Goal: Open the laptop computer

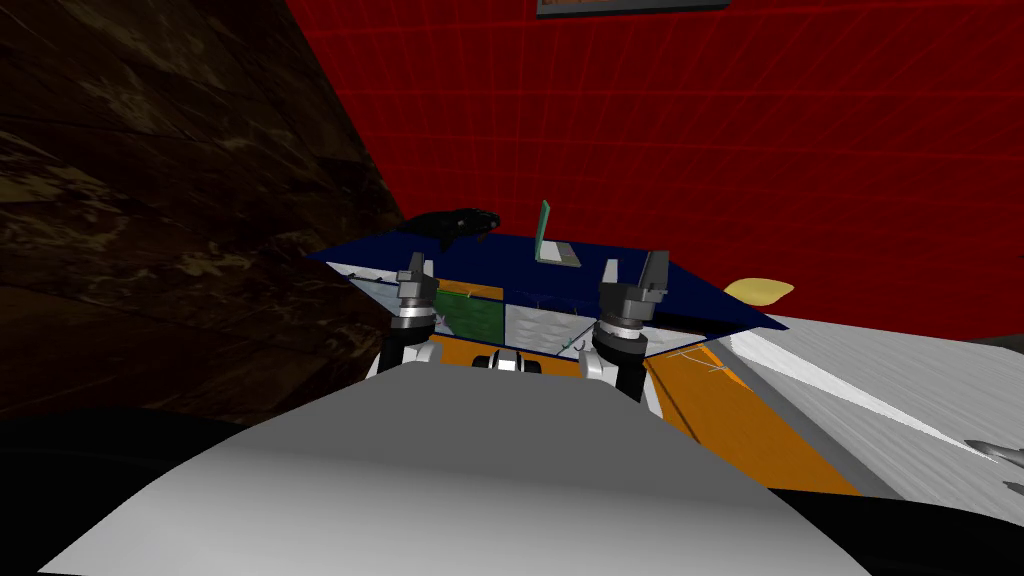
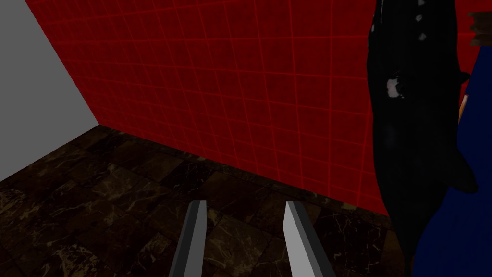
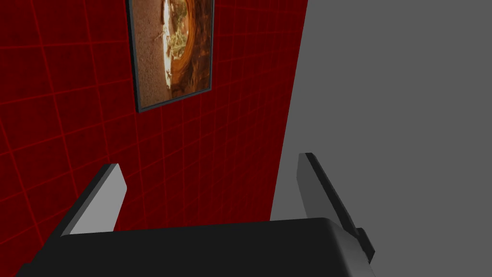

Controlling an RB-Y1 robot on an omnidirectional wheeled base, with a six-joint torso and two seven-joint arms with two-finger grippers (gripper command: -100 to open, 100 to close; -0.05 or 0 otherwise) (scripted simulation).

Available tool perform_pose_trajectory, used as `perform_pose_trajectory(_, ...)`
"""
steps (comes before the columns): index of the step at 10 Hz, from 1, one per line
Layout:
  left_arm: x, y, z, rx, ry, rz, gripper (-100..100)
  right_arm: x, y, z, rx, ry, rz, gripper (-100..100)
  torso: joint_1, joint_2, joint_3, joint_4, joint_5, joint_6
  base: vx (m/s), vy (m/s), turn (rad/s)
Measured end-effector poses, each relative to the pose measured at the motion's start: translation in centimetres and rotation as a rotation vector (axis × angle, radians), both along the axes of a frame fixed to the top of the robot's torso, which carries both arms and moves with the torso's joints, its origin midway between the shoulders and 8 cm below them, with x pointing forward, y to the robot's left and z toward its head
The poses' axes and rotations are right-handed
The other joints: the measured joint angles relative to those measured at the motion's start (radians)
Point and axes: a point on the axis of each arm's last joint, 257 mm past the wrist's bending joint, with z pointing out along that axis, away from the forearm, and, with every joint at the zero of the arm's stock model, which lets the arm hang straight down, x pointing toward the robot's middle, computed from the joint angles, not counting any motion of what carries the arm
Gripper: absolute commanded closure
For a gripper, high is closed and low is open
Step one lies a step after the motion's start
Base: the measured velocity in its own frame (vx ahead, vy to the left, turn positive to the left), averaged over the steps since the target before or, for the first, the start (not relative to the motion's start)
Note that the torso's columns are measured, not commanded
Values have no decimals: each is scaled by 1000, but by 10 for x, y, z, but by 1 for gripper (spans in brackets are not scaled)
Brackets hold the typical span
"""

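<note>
The laptop (image 1: 552, 245) sits toward the back of a dark blue tabletop (image 1: 690, 290). Its green lid stands nearly upright over a grey base. My left gripper (image 1: 415, 268) is raised over the table's near left edge, well short of the laptop; its fingers (image 2: 196, 226) stand a narrow gap apart with nothing between them. My right gripper (image 1: 633, 272) hovers over the near right part of the table, in front of the laptop and to its right. The right gripper (image 3: 211, 173) is open and empty.
A black bulky object (image 1: 455, 222) lies at the table's far left corner, close beside my left gripper (image 2: 413, 120). A yellow thing (image 1: 758, 291) sits past the right corner. A red tiled wall (image 1: 750, 130) stands behind, dark marble floor (image 1: 150, 250) left, a white surface (image 1: 880, 390) right.
</note>
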Motion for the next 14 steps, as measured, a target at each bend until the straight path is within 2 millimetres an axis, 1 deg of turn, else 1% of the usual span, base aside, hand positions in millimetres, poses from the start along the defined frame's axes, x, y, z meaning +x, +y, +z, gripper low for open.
perform_pose_trajectory(2,0,0,0,0,0,0,0,6,-1,-18,-68,54,-18,-100,2,12,-24,13,1,0,-12,93,-12)
perform_pose_trajectory(4,0,0,0,0,0,0,0,12,-8,-33,-134,107,-42,-100,-1,12,-26,14,0,0,1,77,-7)
perform_pose_trajectory(8,0,0,0,0,0,0,0,25,-34,-72,-299,230,-104,-100,-1,13,-25,14,0,0,-10,94,-11)
perform_pose_trajectory(9,0,0,0,0,0,0,0,26,-36,-77,-329,248,-111,-100,-2,13,-25,14,0,0,-14,94,-9)
perform_pose_trajectory(10,0,0,0,0,0,0,0,29,-44,-88,-374,281,-132,-100,-1,13,-25,14,0,0,-11,81,-11)
perform_pose_trajectory(11,0,0,0,0,0,0,0,29,-49,-92,-407,300,-140,-100,-1,13,-25,14,0,0,-4,91,-7)
perform_pose_trajectory(12,0,0,0,0,0,0,0,29,-60,-102,-453,334,-163,-100,-1,12,-25,14,0,0,-6,88,-12)
perform_pose_trajectory(13,0,0,0,0,0,0,0,30,-64,-106,-488,352,-171,-100,-1,12,-25,14,0,0,-20,126,-6)
perform_pose_trajectory(14,0,0,0,0,0,0,0,30,-77,-114,-536,385,-195,-100,1,13,-25,14,0,0,-14,103,-16)
